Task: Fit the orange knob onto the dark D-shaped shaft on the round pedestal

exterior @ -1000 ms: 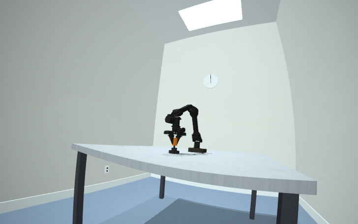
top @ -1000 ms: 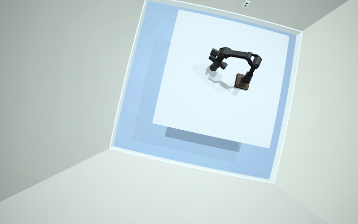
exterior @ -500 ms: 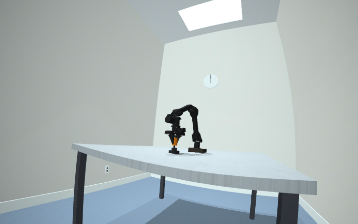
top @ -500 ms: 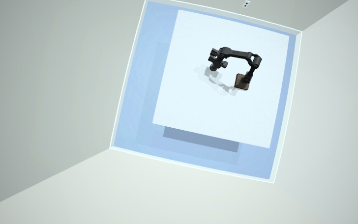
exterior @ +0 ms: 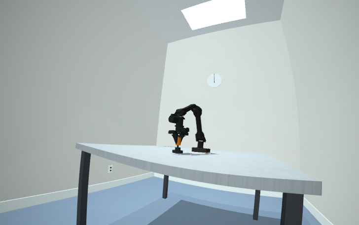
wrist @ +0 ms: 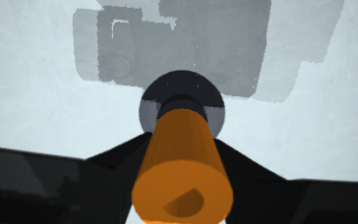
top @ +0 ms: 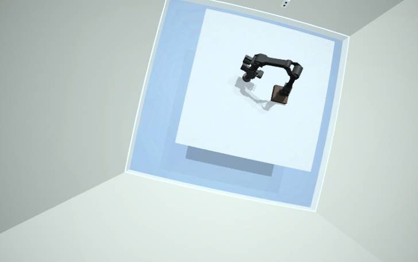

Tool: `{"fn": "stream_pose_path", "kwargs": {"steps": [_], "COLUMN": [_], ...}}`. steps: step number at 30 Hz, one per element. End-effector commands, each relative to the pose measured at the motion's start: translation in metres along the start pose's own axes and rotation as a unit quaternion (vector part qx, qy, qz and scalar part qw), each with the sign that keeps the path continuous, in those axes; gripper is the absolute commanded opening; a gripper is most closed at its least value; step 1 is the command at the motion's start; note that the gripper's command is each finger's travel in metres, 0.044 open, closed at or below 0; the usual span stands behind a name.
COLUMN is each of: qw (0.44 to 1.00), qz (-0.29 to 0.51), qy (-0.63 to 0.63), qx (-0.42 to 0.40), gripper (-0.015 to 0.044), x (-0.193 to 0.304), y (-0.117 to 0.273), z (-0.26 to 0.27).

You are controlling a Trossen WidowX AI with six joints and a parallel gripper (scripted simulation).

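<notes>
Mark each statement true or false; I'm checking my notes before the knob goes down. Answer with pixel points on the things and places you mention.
1. The claw (exterior: 178,141) (wrist: 181,141) is shut on the orange knob (exterior: 178,140) (wrist: 183,182). True.
2. The knob lies flat on the table (top: 246,123) (exterior: 225,164). False: it is held above the round pedestal (exterior: 177,151) (wrist: 182,81).
3. The knob's visible hole is D-shaped. True.
4. The wall clock (exterior: 214,80) is square. False: it is round.

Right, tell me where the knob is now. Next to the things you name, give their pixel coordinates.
In the exterior view the knob (exterior: 178,140) (wrist: 183,142) is left of the arm's base (exterior: 194,150), held in the tool (exterior: 178,141) (wrist: 181,141) just above the pedestal (exterior: 177,151) (wrist: 182,84), in line with its shaft.
</notes>
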State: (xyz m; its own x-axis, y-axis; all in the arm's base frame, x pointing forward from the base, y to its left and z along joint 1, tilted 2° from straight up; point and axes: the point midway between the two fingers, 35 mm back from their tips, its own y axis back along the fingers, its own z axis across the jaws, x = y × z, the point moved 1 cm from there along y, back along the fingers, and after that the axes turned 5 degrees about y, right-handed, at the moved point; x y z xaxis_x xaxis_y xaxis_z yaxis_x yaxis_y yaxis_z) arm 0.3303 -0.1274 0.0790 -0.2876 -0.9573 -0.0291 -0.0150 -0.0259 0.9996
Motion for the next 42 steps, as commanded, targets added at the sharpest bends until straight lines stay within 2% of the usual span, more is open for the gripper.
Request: {"fn": "stream_pose_path", "kwargs": {"steps": [1,17,24,42], "qw": [1.0,1.0,0.994,0.994], "qz": [0.001,0.001,0.001,0.001], "qy": [0.003,0.007,0.107,0.107], "qx": [0.001,0.001,0.001,0.001], "gripper": [0.0,0.0,0.0,0.0], "x": [0.0,0.0,0.0003,0.0001], "y": [-0.0005,0.0047,0.0039,0.0001], "z": [-0.0003,-0.0005,-0.0007,-0.0013]}}
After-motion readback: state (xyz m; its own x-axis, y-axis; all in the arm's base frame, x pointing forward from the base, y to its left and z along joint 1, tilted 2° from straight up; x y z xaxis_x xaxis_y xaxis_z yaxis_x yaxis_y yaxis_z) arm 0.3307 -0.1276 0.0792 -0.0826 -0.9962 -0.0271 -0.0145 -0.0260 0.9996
